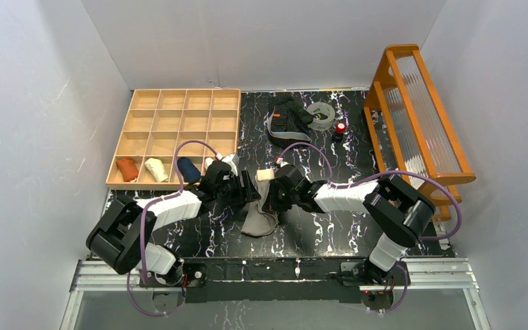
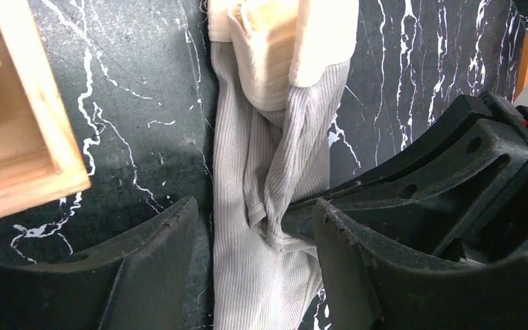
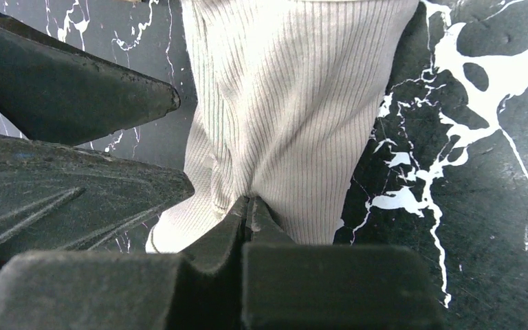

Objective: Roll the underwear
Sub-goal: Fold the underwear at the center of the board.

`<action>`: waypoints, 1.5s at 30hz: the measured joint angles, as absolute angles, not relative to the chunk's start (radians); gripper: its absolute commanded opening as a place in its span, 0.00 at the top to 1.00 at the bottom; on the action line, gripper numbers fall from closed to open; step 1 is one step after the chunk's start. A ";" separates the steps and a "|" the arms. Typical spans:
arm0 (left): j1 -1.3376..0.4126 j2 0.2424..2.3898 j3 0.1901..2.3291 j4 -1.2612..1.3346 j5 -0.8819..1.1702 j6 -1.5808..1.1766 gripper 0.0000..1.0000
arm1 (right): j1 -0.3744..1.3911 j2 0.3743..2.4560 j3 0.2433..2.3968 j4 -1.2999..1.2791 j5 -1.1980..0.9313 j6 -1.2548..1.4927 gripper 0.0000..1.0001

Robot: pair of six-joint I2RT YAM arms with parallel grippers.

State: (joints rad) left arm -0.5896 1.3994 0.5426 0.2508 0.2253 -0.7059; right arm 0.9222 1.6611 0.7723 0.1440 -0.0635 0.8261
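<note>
Pinching the beige underwear (image 3: 295, 103) with my right tool (image 3: 247, 206), left tool (image 2: 254, 213) spread astride it, I judged rolling barely begun, striped pair (image 1: 287, 117) untouched.

Left pincer (image 2: 254, 206) gapes; right pincer (image 3: 249, 204) clamped.

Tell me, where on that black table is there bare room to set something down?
Bare table shows near the front edge, between the beige underwear and the right arm's base. A strip runs between the wooden tray and the striped underwear. Crowded: the middle, where left gripper and right gripper meet, and around the tape ring.
</note>
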 measured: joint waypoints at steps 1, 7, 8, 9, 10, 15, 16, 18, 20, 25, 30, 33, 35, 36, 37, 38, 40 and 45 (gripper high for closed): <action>-0.599 1.401 0.543 0.251 0.221 -0.708 0.41 | 0.921 1.661 0.770 0.147 -0.064 0.828 0.96; -0.648 1.430 0.543 0.257 0.190 -0.714 0.50 | 0.918 1.649 0.768 0.152 -0.064 0.827 0.94; -0.656 1.436 0.543 0.262 0.183 -0.715 0.53 | 0.918 1.644 0.765 0.153 -0.066 0.827 0.93; -0.661 1.436 0.543 0.263 0.176 -0.717 0.56 | 0.918 1.639 0.760 0.156 -0.069 0.828 0.92; -0.666 1.436 0.543 0.262 0.168 -0.717 0.59 | 0.917 1.633 0.757 0.159 -0.073 0.828 0.92; -0.684 1.436 0.528 0.271 0.152 -0.717 0.74 | 0.916 1.616 0.755 0.179 -0.113 0.823 0.89; -0.686 1.436 0.525 0.271 0.152 -0.716 0.76 | 0.916 1.615 0.755 0.188 -0.124 0.820 0.89; -0.689 1.436 0.521 0.272 0.148 -0.711 0.82 | 0.916 1.613 0.756 0.195 -0.141 0.812 0.88; -0.690 1.436 0.521 0.271 0.144 -0.701 0.86 | 0.916 1.609 0.756 0.193 -0.149 0.804 0.87; -0.690 1.436 0.521 0.268 0.141 -0.664 0.94 | 0.912 1.547 0.757 0.141 -0.117 0.759 0.82; -0.690 1.437 0.523 0.276 0.182 -0.603 0.98 | 0.809 1.460 0.815 0.041 -0.094 0.699 0.80; -0.702 1.465 0.554 0.277 0.231 -0.559 1.00 | 0.716 1.456 0.869 0.006 -0.120 0.652 0.79; -0.714 1.498 0.588 0.275 0.264 -0.531 1.00 | 0.682 1.468 0.908 -0.023 -0.145 0.618 0.80; -0.722 1.519 0.611 0.272 0.283 -0.514 1.00 | 0.678 1.478 0.929 -0.036 -0.159 0.601 0.80; -0.731 1.541 0.640 0.265 0.303 -0.495 1.00 | 0.677 1.488 0.944 -0.044 -0.171 0.591 0.80; -0.739 1.555 0.660 0.260 0.316 -0.481 1.00 | 0.677 1.500 0.959 -0.052 -0.189 0.578 0.79; -0.754 1.586 0.708 0.248 0.342 -0.449 1.00 | 0.676 1.522 0.974 -0.060 -0.220 0.559 0.79; -0.768 1.610 0.754 0.223 0.387 -0.393 1.00 | 0.672 1.589 0.982 -0.089 -0.285 0.518 0.79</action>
